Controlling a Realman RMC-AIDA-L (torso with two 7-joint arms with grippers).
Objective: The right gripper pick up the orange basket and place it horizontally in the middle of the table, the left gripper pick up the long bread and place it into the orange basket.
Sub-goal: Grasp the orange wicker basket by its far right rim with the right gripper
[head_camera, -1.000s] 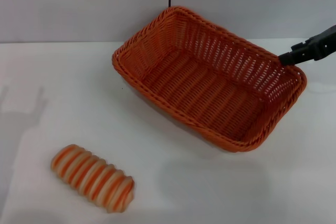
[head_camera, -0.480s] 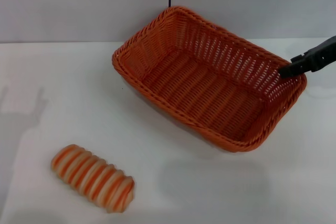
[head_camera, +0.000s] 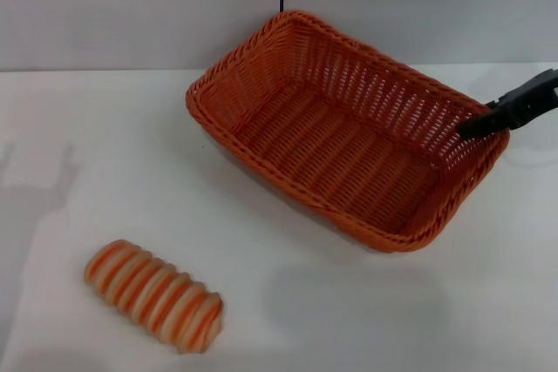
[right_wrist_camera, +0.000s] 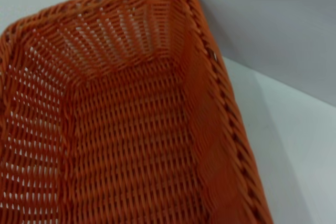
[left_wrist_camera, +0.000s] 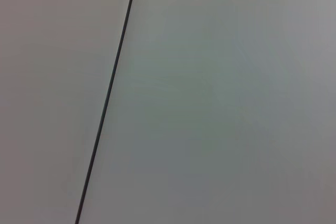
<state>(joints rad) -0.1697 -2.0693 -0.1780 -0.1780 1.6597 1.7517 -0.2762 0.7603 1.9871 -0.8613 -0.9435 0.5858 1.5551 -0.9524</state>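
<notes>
- The table [head_camera: 96, 145] is a plain white surface that fills the lower part of the head view, with a grey wall behind it.
- The orange basket [head_camera: 349, 132] sits on the table at about 1 o'clock from the middle of the head view. It lies at a slant, one corner toward 11 o'clock and the other toward 4 o'clock, and nothing lies in it. The right wrist view looks down into its woven floor [right_wrist_camera: 131, 145].
- The long bread [head_camera: 154, 295] lies on the table at about 7 o'clock, well apart from the basket and tilted, with orange and cream stripes.
- The right gripper [head_camera: 475, 125] reaches in from 3 o'clock, its black tip at the basket's rim on the right end. Whether its jaws are spread or pinching the rim, I cannot tell.
- The left gripper shows in no view.
</notes>
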